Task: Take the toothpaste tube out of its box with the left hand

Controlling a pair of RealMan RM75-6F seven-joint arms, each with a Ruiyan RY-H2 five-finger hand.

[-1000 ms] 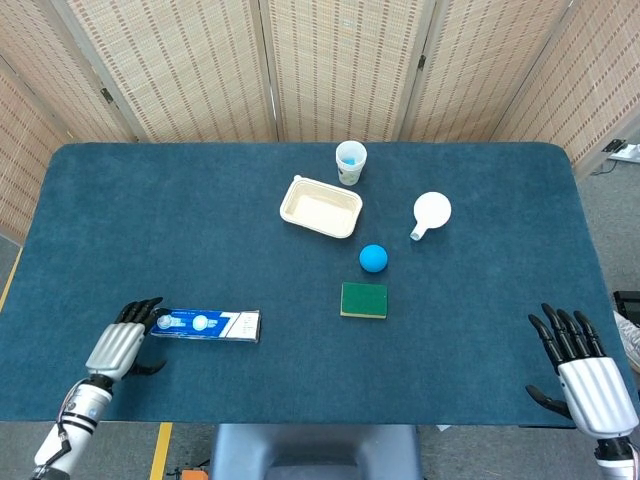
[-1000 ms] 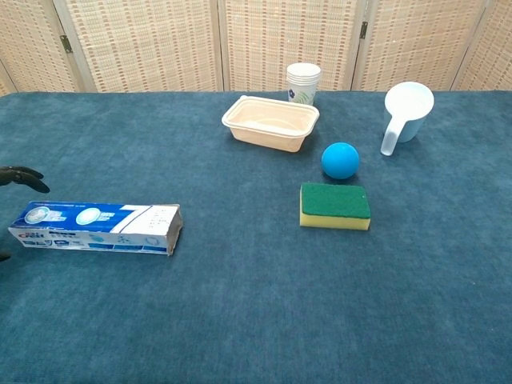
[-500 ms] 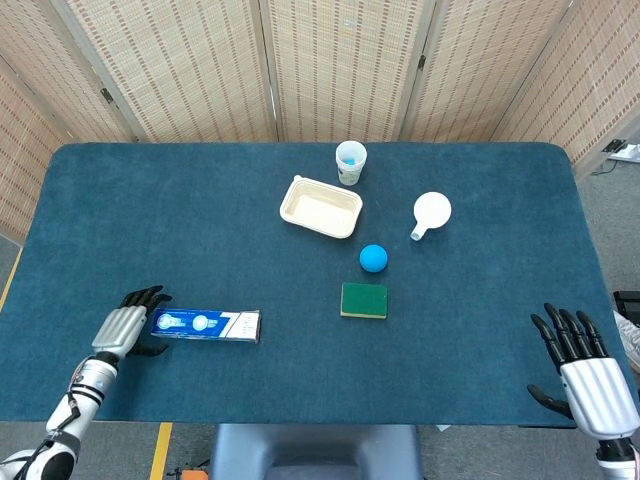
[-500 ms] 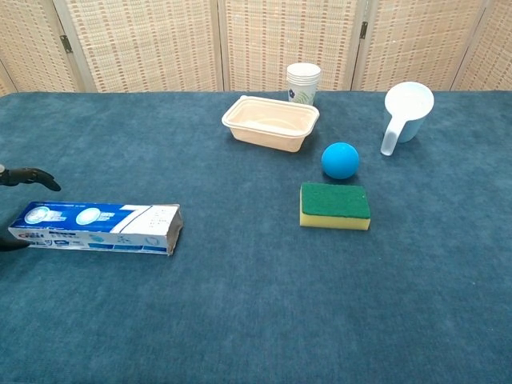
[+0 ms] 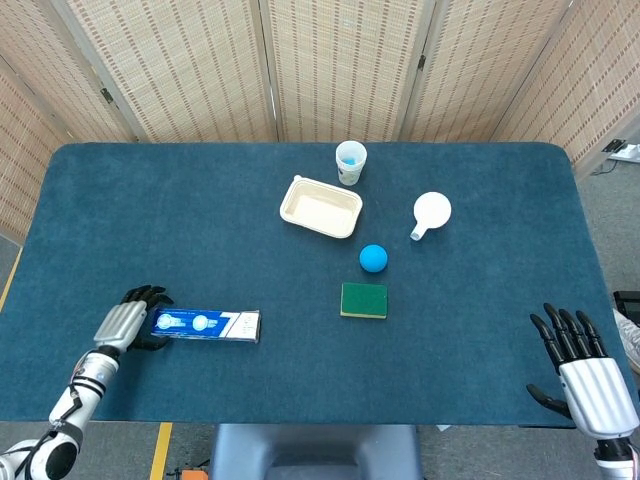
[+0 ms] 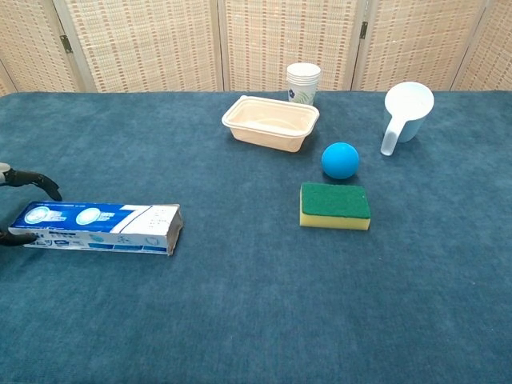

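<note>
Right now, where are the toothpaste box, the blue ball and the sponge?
toothpaste box [image 6: 98, 227], chest view, middle of its printed top face.
blue ball [image 6: 340, 160], chest view, centre of the ball.
sponge [image 5: 363, 299], head view, middle of its green top.

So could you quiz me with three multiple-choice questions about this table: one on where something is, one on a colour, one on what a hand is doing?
1. Where is the ball?
A. inside the tray
B. between the tray and the sponge
C. beside the box

2. What colour is the sponge's top?
A. green
B. red
C. white

3. What is the left hand doing?
A. lifting the cup
B. resting on the ball
C. fingers curled around the end of the toothpaste box

Answers: 1 B, it lies on bare cloth between them. 2 A, green over yellow. 3 C, fingers flank the box's left end.
</note>
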